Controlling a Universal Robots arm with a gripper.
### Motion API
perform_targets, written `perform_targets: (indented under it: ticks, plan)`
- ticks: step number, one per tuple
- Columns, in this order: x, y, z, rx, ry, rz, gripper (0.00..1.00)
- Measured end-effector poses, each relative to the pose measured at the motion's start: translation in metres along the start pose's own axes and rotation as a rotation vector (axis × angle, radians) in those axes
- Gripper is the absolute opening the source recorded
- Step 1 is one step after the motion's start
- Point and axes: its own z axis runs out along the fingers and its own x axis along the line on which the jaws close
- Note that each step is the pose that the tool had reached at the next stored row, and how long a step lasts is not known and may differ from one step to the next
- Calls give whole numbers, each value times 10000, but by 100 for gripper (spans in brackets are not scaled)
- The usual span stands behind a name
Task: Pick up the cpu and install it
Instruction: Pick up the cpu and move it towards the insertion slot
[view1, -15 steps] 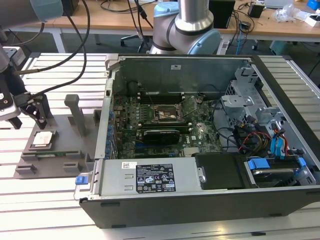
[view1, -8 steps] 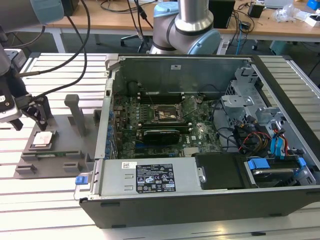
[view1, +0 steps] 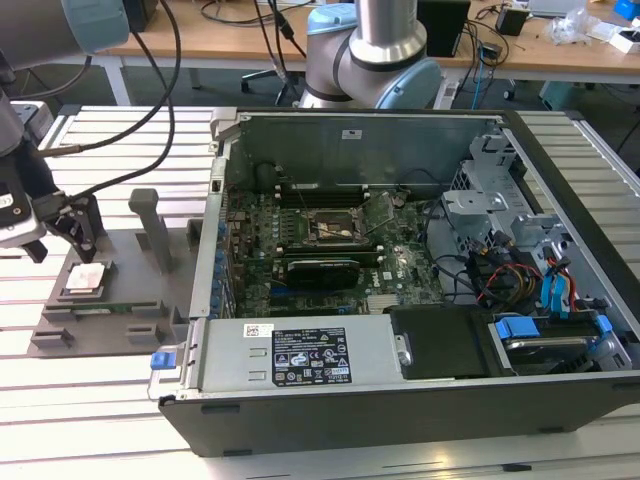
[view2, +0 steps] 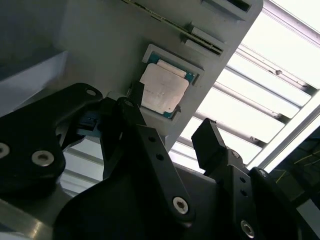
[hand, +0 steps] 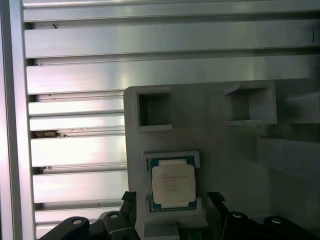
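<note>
The gripper (view1: 82, 238) is hanging just above the grey fixture plate (view1: 120, 322), over the part of the plate that is carrying the cpu (view1: 85, 278). Its two black fingers (hand: 129, 201) are standing apart and are gripping nothing. In the first wrist view the gripper (hand: 172, 201) is bracketing the cpu (hand: 173, 185), with one finger on each side and a gap showing between each finger and the chip. The second wrist view is showing the same arrangement: the gripper (view2: 170, 112) is spread wide and the cpu (view2: 162, 89) is sitting beyond the fingertips, untouched.

The cpu is lying flat in a shallow square pocket (hand: 172, 156) of the fixture plate (hand: 210, 135), with its pale metal lid facing up. Two square recesses (hand: 155, 110) are sitting in the same plate, near the pocket. An upright post (view1: 150, 225) is rising from the fixture plate, beside the gripper.

The fixture plate is resting on a slatted aluminium table (view1: 100, 400). An open computer case (view1: 400, 300) is lying just beside the fixture plate, on the exterior view's right of it. Inside the case, the dark metal-framed socket (view1: 335, 225) is sitting on the green motherboard (view1: 300, 260), well apart from the fixture plate
</note>
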Motion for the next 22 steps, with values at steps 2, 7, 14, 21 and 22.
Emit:
perform_targets:
  ticks: [2,7,14,21,22]
  plan:
    - [0,0,22,0,-1,1,66]
    - [1,1,71,0,0,0,66]
    - [-98,10,436,106,26,-618,66]
    - [-91,11,474,104,25,-712,66]
    - [-91,11,475,103,23,-713,66]
